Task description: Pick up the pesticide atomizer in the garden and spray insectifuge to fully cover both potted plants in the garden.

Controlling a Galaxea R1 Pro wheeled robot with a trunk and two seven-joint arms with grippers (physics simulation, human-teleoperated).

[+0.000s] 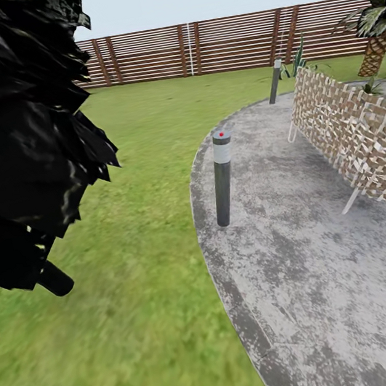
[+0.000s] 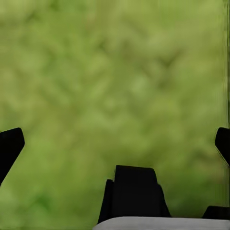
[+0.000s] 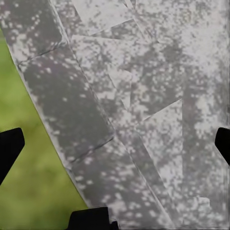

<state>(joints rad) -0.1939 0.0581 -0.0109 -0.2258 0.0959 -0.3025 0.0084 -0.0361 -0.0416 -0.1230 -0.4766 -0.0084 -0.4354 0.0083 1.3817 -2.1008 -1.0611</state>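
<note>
My left pincer (image 2: pixel 115 143) spread over lawn (image 1: pixel 145 325), right pincer (image 3: pixel 115 143) spread over patio (image 1: pixel 330 271) edge, bollard lamp (image 1: pixel 223 179) ahead, dark bush (image 1: pixel 21 133) at my left.

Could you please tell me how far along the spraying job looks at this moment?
Nothing looks done yet. Both grippers are open and empty: the left gripper hangs over the lawn, the right gripper over the edge of the paved patio. The robot faces a bollard lamp. Finding the atomizer, picking it up and spraying both plants all remain.

Green lawn (image 1: pixel 136 227) meets mottled grey patio (image 1: pixel 314 248) — fence (image 1: pixel 225 43) behind.
</note>
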